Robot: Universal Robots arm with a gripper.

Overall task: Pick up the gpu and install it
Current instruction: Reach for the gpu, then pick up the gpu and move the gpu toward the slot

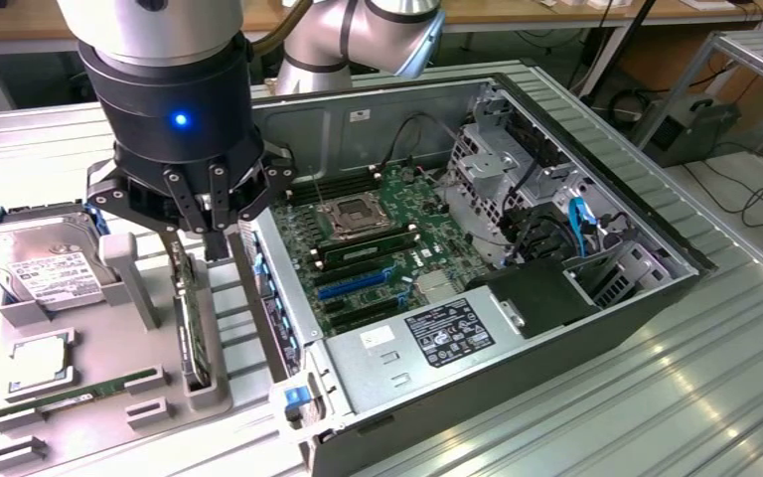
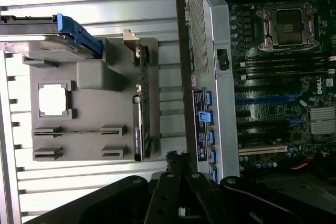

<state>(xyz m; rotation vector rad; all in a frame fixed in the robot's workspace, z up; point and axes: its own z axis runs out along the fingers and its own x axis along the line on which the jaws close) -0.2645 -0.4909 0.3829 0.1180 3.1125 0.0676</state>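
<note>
The gpu (image 1: pixel 192 333) is a thin black card standing on edge in a slot of the grey holder tray (image 1: pixel 116 422), to the exterior view's left of the open computer case (image 1: pixel 515 298). In the wrist view the gpu (image 2: pixel 139 127) appears edge-on, with its pale bracket at one end. My gripper (image 1: pixel 214 248) hangs well above the table, fingers shut together with nothing between them. The gripper (image 2: pixel 176 158) sits a little to the case side of the card, apart from it. The motherboard (image 1: pixel 369 248) lies exposed, with blue expansion slots (image 1: pixel 355 283).
On the tray lie a silver hard drive (image 1: pixel 37 263), a processor chip (image 1: pixel 40 363) and a green memory stick (image 1: pixel 76 395). The case wall (image 2: pixel 202 77) runs close beside the tray. A drive cage and cables (image 1: pixel 540 209) crowd the case's far end.
</note>
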